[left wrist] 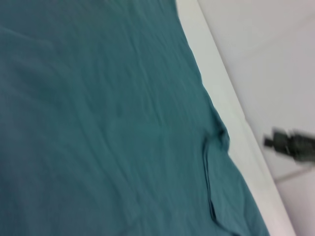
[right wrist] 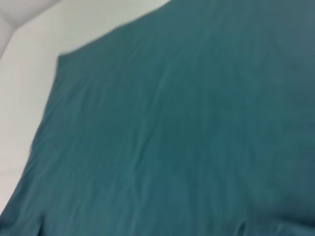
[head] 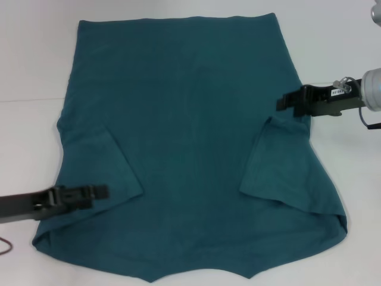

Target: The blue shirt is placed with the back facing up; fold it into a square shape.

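Observation:
The blue shirt (head: 190, 137) lies spread flat on the white table (head: 36, 59), filling most of the head view. Both sleeves are folded inward onto the body, one on the left (head: 95, 161) and one on the right (head: 280, 167). My left gripper (head: 100, 192) reaches in from the lower left, over the folded left sleeve's lower edge. My right gripper (head: 281, 103) comes in from the right and sits at the shirt's right edge, just above the folded right sleeve. The left wrist view shows the shirt (left wrist: 98, 123) and, far off, the right gripper (left wrist: 290, 145). Cloth (right wrist: 172, 123) fills the right wrist view.
Bare white table (head: 339, 53) surrounds the shirt on the left, right and far sides. The shirt's neckline runs close to the head view's bottom edge. A dark cable loop (head: 5, 245) shows at the lower left.

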Robot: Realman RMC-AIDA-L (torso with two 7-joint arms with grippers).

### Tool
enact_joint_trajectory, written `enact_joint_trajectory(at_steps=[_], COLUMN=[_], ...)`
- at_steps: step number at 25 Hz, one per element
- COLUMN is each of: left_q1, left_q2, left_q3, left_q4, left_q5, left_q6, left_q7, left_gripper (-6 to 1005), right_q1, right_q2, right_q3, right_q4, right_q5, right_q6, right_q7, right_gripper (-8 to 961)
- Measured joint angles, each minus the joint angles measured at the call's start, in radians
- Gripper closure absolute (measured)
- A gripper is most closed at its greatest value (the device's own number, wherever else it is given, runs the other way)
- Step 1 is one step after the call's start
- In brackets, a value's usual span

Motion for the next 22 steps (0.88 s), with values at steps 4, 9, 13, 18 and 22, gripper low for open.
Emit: enact_joint_trajectory(at_steps=[4,9,13,18,22], left_q1=[0.013,0.029,0.032,0.032,0.032], left_q2=[0.023,0.031,0.036,0.038,0.039], left_q3=[-0.064,-0.144,-0.177,-0.19,-0.19], left_q4=[0.005,0.036,0.038,0.039,0.037], left_q5=[0.015,0.127,0.196,0.243,0.267], left_q6=[0.033,0.009,-0.003,-0.018,-0.036], left_q7=[-0.087,-0.213,-0.242,-0.261,-0.269], left_gripper=[291,291,292,292,292], right_q1=[0.0,-0.01,-0.016,-0.018,-0.019], right_q2=[-0.021,-0.025,-0.027,-0.028,-0.028], right_q3=[0.006,0.014,0.014,0.014,0.007], right_q4=[-0.06,-0.113,-0.11,-0.105,-0.105], right_q5=[0.001,0.002,-0.002,-0.004,-0.004], right_q6=[-0.177,-0.313,-0.336,-0.338,-0.338], right_q7=[-0.047,-0.061,-0.062,-0.062,-0.062], right_gripper=[419,409,412,415,417])
